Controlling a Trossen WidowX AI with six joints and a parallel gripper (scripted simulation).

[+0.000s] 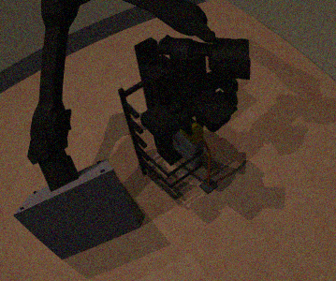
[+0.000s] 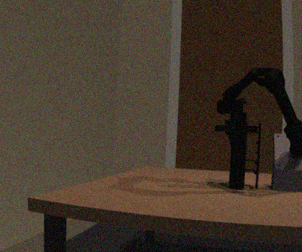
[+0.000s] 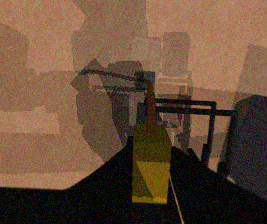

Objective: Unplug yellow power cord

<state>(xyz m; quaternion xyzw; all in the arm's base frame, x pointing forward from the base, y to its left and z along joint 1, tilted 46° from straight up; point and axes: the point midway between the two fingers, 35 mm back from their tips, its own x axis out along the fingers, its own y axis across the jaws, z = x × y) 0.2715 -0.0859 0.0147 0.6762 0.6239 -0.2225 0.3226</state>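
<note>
The yellow plug (image 1: 196,133) (image 3: 152,170) sits between the two black fingertips in the wrist view, which press close on both its sides. My gripper (image 1: 193,124) (image 3: 150,151) is shut on it, pointing down. An orange cord (image 1: 209,161) (image 3: 150,100) hangs from the plug to a small dark block (image 1: 208,186) (image 3: 145,80) low down. A grey-blue piece (image 1: 183,142) shows beside the plug. A tall black upright (image 2: 237,160), seemingly the power strip, stands under the hand. The contact between plug and strip is hidden by the hand.
A thin black ladder-like frame (image 1: 131,126) (image 2: 258,157) (image 3: 212,130) stands close beside the strip. A large grey box (image 1: 80,215) (image 2: 295,181) (image 3: 259,145) carries the arm base. The wooden table (image 1: 261,244) (image 2: 87,202) lies below. The light is dim.
</note>
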